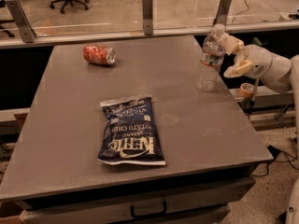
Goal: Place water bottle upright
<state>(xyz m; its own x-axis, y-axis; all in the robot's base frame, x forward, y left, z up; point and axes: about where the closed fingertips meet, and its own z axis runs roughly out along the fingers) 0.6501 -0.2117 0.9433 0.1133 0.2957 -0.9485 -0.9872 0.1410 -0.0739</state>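
Note:
The water bottle [210, 59] is clear and ribbed with a white cap and a thin label band. It stands upright on the grey table [187, 125] near the far right edge. My gripper [232, 56] is just to the right of the bottle, at the height of its upper half. Its fingers are spread apart, open and empty, and the far one still reaches the bottle's upper part.
A crushed red soda can [99, 55] lies on its side at the far left. A dark blue chip bag [131, 130] lies flat in the middle. A glass barrier with metal posts [147, 13] runs along the far edge. The table's right edge is close to the bottle.

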